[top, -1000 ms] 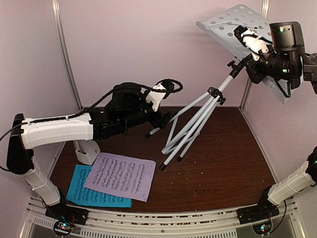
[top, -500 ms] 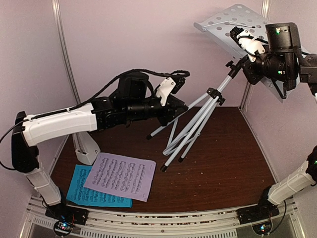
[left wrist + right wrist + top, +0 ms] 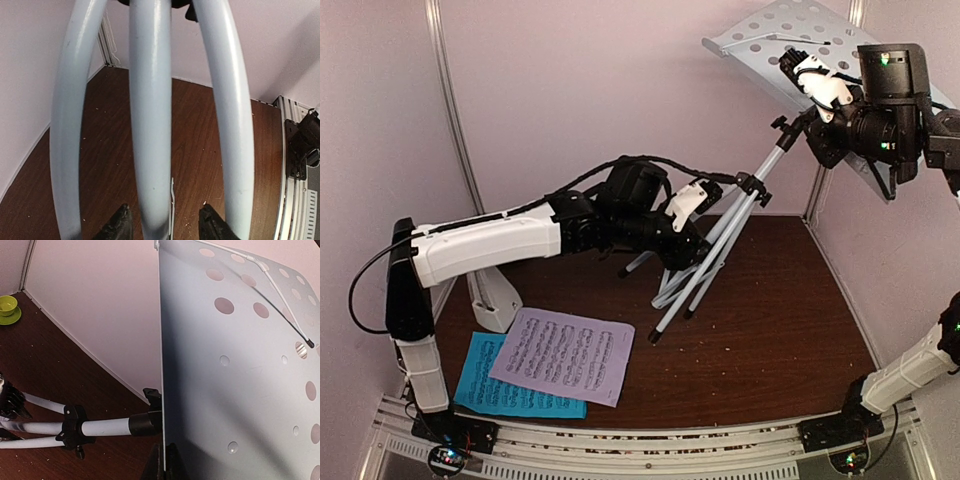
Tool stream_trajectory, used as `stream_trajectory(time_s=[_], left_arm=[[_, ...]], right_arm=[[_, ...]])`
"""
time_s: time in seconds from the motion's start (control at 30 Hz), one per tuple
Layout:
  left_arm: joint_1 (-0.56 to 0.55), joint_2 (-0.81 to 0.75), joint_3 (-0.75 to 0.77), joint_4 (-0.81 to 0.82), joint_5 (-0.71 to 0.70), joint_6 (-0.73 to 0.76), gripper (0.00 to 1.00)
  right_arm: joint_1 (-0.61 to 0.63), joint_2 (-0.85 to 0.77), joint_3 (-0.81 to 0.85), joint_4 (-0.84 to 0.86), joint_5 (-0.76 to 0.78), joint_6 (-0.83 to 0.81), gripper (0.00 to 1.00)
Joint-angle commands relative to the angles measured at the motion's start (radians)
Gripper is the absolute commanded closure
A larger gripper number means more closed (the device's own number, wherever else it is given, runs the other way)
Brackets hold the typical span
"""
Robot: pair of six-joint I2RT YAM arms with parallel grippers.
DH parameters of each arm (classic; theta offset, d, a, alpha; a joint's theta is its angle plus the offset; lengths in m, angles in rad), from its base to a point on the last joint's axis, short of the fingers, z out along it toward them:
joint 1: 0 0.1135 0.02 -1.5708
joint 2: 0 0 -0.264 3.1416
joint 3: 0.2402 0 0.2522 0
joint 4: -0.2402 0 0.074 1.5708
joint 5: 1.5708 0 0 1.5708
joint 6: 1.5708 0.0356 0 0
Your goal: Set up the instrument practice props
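Note:
The white perforated music stand (image 3: 790, 35) hangs tilted in the air, its silver tripod legs (image 3: 705, 270) folded together with their feet near the table. My right gripper (image 3: 798, 68) is shut on the edge of the stand's plate (image 3: 240, 365), and its jaws (image 3: 165, 460) pinch the thin rim. My left gripper (image 3: 692, 258) is at the legs; it stands open astride the middle leg (image 3: 150, 125), with a gap on the right-hand side. The lilac page (image 3: 565, 355) lies overlapping the cyan page (image 3: 490, 390) at front left. The white metronome (image 3: 496, 305) stands behind them, partly hidden by my left arm.
A lime-green bowl on its saucer (image 3: 8, 307) sits far off on the brown table (image 3: 770, 340). Lilac walls close in the back and both sides. A metal rail (image 3: 620, 450) runs along the near edge.
My left arm has reached right and down to the tripod legs, its jaws narrowing then partly reopening. My right gripper has barely moved, and the stand's tilt and leg spread are about the same.

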Motion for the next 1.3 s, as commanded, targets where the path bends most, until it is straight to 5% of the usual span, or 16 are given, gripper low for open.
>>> stream_trajectory(time_s=[0.0,0.2,0.37,0.67,0.93,1.27], left_arm=[[-0.004,0.037,0.079,-0.028,-0.022,0.007,0.52],[-0.004,0.086,0.144,-0.05,-0.03,0.012,0.44],[-0.005,0.1,0.169,-0.029,-0.031,0.022,0.03],[0.009,0.143,0.189,0.068,-0.026,0.026,0.02],[0.041,0.067,0.03,0.247,0.029,0.016,0.02],[0.069,-0.124,-0.28,0.512,0.062,-0.042,0.02]], right_arm=[[0.022,-0.039,0.044,0.304,0.075,0.008,1.0],[0.033,-0.034,0.047,0.306,0.068,0.003,1.0],[0.043,-0.025,0.048,0.31,0.059,-0.012,1.0],[0.066,-0.025,-0.015,0.394,0.114,-0.118,1.0],[0.141,-0.005,-0.144,0.665,0.307,-0.511,1.0],[0.169,-0.009,-0.245,0.933,0.387,-0.805,1.0]])
